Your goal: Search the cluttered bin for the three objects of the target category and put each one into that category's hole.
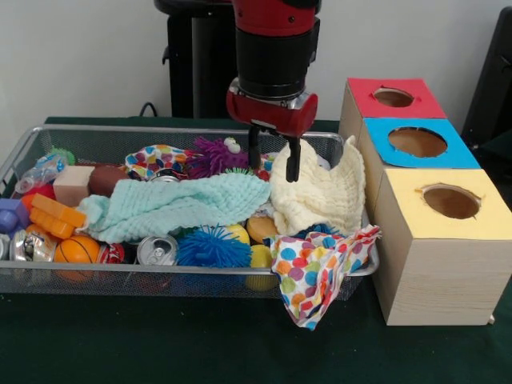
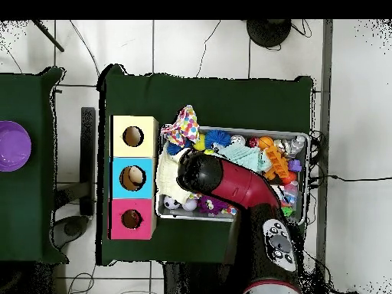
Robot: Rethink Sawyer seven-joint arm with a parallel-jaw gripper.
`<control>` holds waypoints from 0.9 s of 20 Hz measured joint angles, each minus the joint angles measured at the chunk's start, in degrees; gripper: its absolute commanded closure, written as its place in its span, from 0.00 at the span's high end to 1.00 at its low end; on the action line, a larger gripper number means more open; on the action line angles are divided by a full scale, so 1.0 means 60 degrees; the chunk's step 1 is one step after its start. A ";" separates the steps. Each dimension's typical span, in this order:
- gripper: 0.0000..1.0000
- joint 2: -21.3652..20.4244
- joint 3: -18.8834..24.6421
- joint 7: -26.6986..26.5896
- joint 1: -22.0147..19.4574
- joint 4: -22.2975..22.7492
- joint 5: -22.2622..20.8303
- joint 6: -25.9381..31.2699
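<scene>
- At the left end of the bin (image 1: 24, 144), in the front view, I see orange plastic blocks (image 1: 54, 216), a small basketball (image 1: 76, 250) and a drink can (image 1: 157, 250) packed low against the mesh.
- Across the middle lies a mint knitted cloth (image 1: 176, 206), hiding whatever sits under it; a blue spiky ball (image 1: 212, 246) pokes out below, and a purple spiky toy (image 1: 216, 156) sits behind.
- My end effector (image 1: 273, 157) hangs over the bin's right half with its two fingers apart and nothing between them, tips just above a cream knitted cloth (image 1: 316, 196).
- A polka-dot cloth (image 1: 316, 272) spills over the bin's front right corner onto the green bench (image 1: 160, 344).
- Right of the bin stand three wooden boxes; the hole (image 1: 393, 98) with the red surround is the farthest one from the camera.
- I judge I am in the search step, nothing yet picked.
- Next calls for lowering onto a cloth fold, closing firmly, lifting clear of the rim, then carrying it to the red box.
</scene>
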 measured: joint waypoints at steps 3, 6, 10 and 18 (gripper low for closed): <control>1.00 0.0028 0.0328 0.0000 -0.0216 0.0140 0.0206 -0.0002; 1.00 0.0128 0.0573 0.0000 -0.0290 0.0369 0.0446 -0.0067; 1.00 0.0201 0.0621 0.0000 -0.0277 0.0541 0.0489 -0.0261; 1.00 0.0585 0.0650 0.0000 -0.0277 0.1000 0.0493 -0.1730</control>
